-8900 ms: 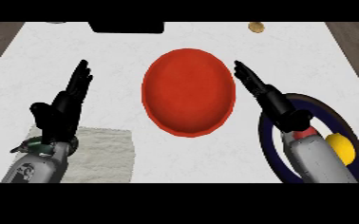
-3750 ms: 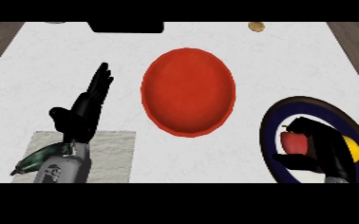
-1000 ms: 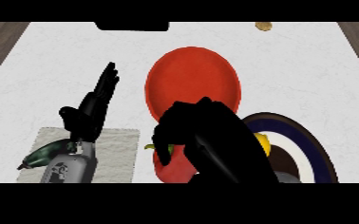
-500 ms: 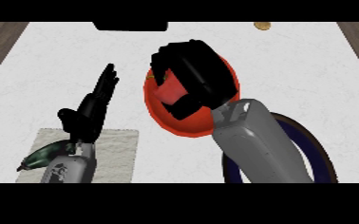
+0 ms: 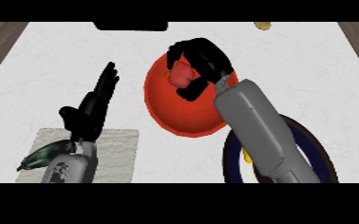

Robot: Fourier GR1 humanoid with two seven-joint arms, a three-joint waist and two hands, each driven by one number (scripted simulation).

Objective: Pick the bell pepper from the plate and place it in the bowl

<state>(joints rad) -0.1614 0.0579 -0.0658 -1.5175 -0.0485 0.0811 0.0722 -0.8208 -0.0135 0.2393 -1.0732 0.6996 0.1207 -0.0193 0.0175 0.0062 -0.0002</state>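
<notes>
Above the bowl (image 5: 184, 118), the right hand (image 5: 203, 61) is gripping the pepper (image 5: 181, 75), awaiting release; the left hand (image 5: 91, 107) is resting open.

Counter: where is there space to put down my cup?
Bare counter lies left of the red bowl, above the left hand, and right of the bowl near the small tan thing. It's crowded where the right hand holds the pepper, beside the plate.
</notes>
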